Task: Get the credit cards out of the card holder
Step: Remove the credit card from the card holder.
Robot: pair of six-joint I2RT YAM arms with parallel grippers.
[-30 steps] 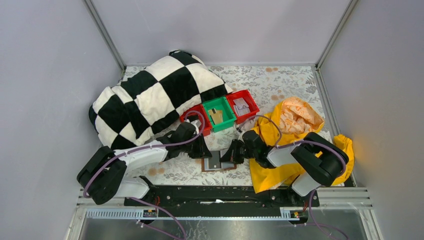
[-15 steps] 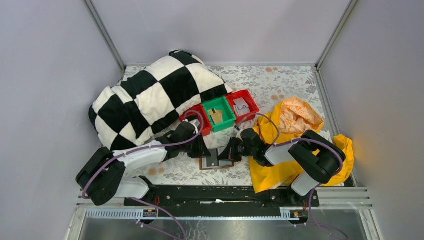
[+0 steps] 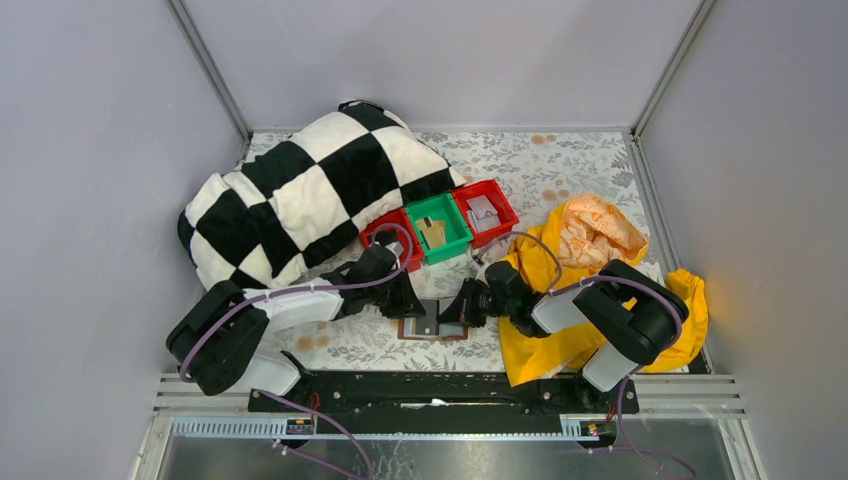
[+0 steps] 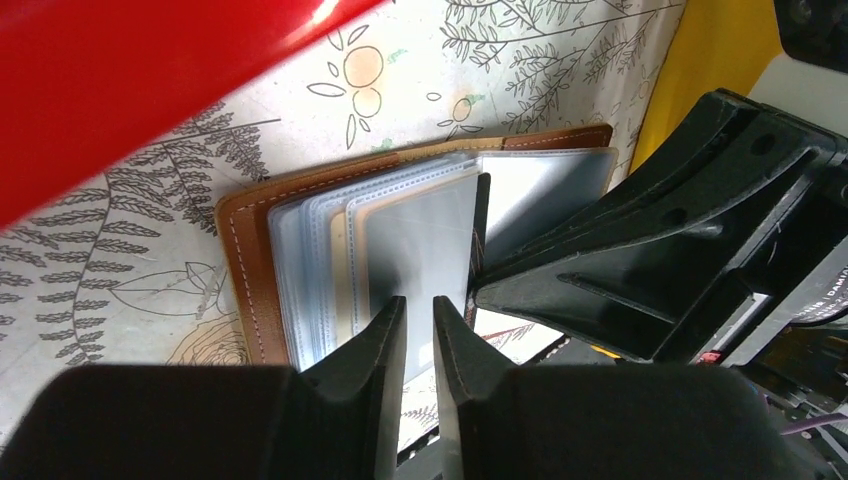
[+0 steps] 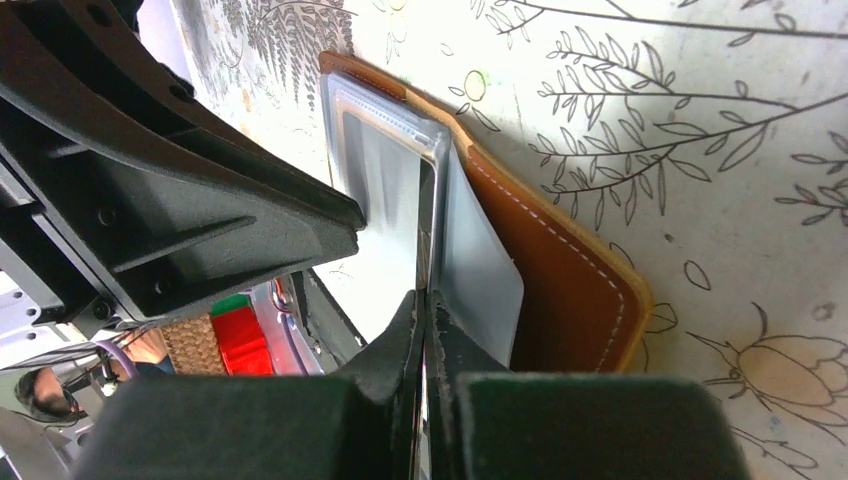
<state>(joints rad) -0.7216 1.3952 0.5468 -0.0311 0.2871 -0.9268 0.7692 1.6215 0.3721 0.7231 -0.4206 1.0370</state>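
Observation:
The card holder (image 3: 418, 328), a brown leather wallet, lies open on the patterned cloth between my two grippers. In the left wrist view its brown border (image 4: 240, 262) frames a fan of clear sleeves, and a tan credit card (image 4: 340, 262) shows inside one. My left gripper (image 4: 420, 325) hovers over the sleeves with a narrow empty gap between its fingers. My right gripper (image 5: 423, 315) is shut on one thin sleeve leaf (image 5: 428, 215) and holds it upright, edge-on. I cannot tell if a card is in that leaf. The brown cover (image 5: 560, 290) lies flat beside it.
A green bin (image 3: 452, 213) with tan cards stands between two red bins (image 3: 497, 195) just behind the wallet. A black-and-white checked blanket (image 3: 300, 195) lies at the back left. A yellow and orange cloth (image 3: 590, 240) lies under the right arm.
My right gripper has edged left over the wallet and the wallet has shifted slightly. The left arm's elbow has swung to the right. The left gripper stays at the wallet's left edge.

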